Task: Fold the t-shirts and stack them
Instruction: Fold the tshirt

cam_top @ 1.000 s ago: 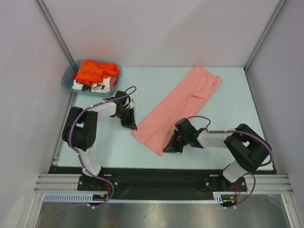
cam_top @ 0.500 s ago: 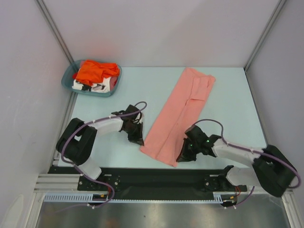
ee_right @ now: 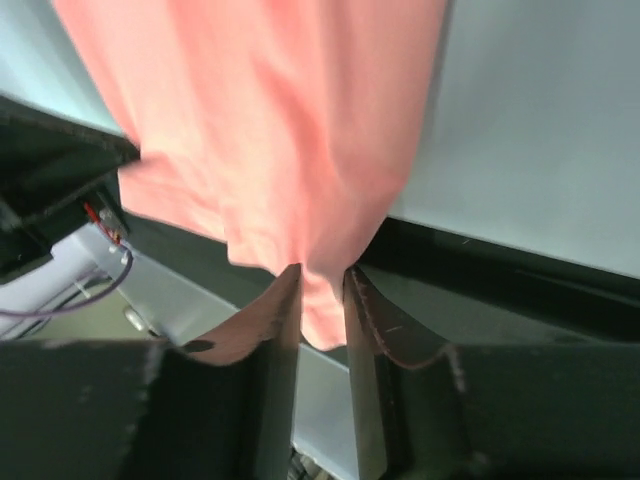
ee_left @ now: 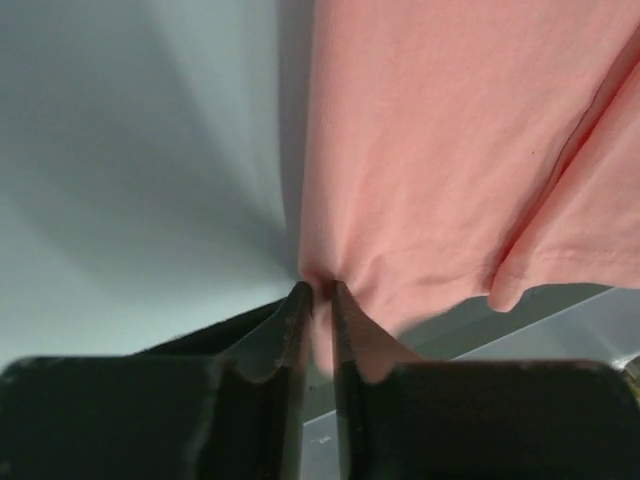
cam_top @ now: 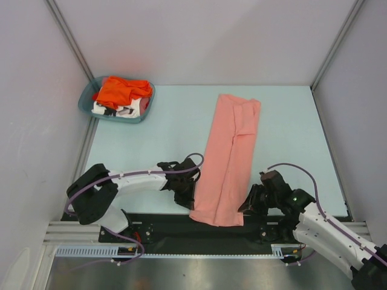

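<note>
1. The long salmon-pink cloth t-shirt (cam_top: 233, 145) lies in a narrow strip down the middle of the pale blue desk (cam_top: 296, 133). Its near end hangs a little over the desk's front edge.
2. It looks light, soft and floppy. I think it would sag and wrinkle if held at one spot, so the two near corners are the best places to hold it.
3. The left hand (ee_left: 318, 290) is closed on the near left corner, with cloth pinched tight between its fingers.
4. The right hand (ee_right: 322, 272) grips the near right corner, with cloth filling the gap between its fingers.
5. Well apart, at the back left, a teal plastic basket (cam_top: 85, 101) holds a bright orange t-shirt (cam_top: 121, 89) on top of a white t-shirt with black print (cam_top: 118, 110).
</note>
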Tool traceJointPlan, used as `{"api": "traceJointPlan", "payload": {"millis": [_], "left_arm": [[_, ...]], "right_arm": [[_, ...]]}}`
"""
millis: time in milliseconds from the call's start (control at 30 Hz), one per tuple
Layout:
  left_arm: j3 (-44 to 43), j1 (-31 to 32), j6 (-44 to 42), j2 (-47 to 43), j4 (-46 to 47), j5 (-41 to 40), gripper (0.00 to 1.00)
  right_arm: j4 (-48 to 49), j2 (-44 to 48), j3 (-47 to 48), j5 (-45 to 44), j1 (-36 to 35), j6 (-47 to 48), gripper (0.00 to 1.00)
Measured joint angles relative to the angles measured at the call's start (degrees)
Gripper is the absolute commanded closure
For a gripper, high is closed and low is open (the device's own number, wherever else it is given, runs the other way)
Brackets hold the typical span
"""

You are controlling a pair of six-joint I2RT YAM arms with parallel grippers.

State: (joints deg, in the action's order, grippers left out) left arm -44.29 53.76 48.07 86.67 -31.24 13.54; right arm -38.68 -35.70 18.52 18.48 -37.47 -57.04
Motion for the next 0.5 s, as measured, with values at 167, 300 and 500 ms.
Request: {"api": "traceJointPlan", "payload": {"millis": [167,300,500], "left_arm": [[-0.1,1.5,2.9,-2.6,-3.1,-2.5,0.36],[-4.1,1.2,2.6,-6.3,-9.2,-6.4,0.33],[-17.7,-3.4,-3.3,-4.6,-12.7,-9.7,0.35]], "right_arm": [[-4.0,-6.6,3.0,1.3,7.1,5.7,0.46],[-5.6,-13.6,11.7,1.0,15.9,12.6,0.4],[2.8,-31.1,24.3,3.1,33.6,21.0,0.3]]}}
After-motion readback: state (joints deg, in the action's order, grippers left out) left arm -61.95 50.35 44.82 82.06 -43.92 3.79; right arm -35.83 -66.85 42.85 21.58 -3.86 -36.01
